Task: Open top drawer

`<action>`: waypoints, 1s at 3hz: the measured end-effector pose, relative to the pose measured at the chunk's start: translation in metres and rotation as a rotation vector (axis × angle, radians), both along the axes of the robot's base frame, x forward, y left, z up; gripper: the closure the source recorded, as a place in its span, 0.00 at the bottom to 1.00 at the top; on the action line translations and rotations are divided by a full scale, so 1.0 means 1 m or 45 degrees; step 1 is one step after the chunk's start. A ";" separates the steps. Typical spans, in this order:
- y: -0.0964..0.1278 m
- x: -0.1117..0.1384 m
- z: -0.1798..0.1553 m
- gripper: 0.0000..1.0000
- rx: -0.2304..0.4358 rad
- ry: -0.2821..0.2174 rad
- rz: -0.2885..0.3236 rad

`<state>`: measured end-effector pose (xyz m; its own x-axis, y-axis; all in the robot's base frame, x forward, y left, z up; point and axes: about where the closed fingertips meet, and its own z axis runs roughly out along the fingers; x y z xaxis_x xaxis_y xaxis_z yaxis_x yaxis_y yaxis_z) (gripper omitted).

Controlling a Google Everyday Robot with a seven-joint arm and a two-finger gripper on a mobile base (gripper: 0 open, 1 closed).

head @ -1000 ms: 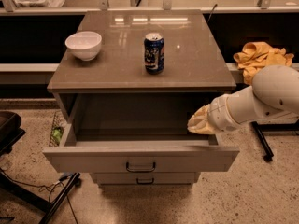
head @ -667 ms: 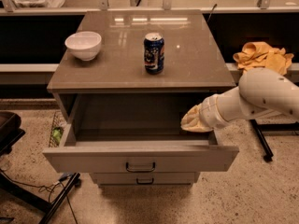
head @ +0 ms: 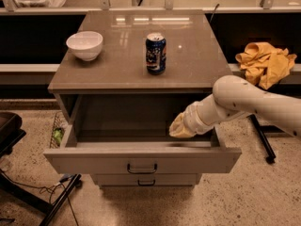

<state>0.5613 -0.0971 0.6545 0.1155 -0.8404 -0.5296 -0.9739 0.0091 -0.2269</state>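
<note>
"Where is the top drawer (head: 94,160)?"

"It stands pulled well out from under the worktop (head: 188,65), its dark handle (head: 142,168) facing front."

"And the gripper (head: 180,127)?"

"It hangs inside the drawer, toward the right side, just behind the front panel. It is closed."

"What does the step ask now?"

"The drawer looks open, but probably it is to come out farther. The arm (head: 254,102) should draw back, pulling the front panel along with it. It should not nudge the drawer shut or shake the can (head: 155,53) and the bowl (head: 84,45) above."
</note>
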 end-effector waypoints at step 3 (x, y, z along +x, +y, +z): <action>-0.022 -0.055 -0.019 1.00 -0.022 0.131 -0.047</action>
